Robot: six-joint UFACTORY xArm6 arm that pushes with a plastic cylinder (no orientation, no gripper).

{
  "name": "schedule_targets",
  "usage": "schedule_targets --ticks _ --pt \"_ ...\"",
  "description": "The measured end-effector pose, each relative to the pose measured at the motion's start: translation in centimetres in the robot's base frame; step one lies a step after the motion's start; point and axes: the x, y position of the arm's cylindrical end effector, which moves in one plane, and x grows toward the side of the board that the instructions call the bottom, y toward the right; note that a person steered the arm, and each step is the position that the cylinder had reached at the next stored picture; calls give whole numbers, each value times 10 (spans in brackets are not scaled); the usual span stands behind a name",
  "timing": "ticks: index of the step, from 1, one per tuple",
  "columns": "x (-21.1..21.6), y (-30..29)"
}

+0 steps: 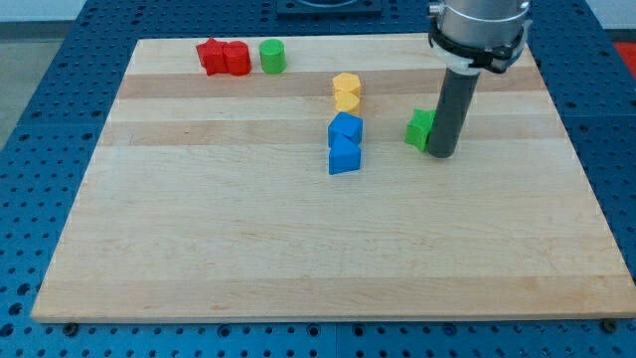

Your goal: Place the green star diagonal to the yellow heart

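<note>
my tip (442, 154) touching green star's (419, 129) right side, holding nothing, star's orientation unclear

Green star (419, 128), yellow heart (346, 91), red blocks (223, 57) (two), pale wood board (248, 239).

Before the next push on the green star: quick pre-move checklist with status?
1. My tip against the green star: ok, it stands at the star's right side, touching or nearly so.
2. Yellow heart located: ok, up and to the view's left of the star.
3. Path from star toward heart free: ok, bare board between them.
4. Two blue blocks out of the way: cannot tell, they sit just below the heart, close to a leftward push line.
5. Red blocks and green cylinder clear of the move: ok, far at the view's top left.
</note>
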Motion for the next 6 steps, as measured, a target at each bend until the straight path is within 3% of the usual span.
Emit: schedule_targets --ticks 6 --pt "-28 -45"
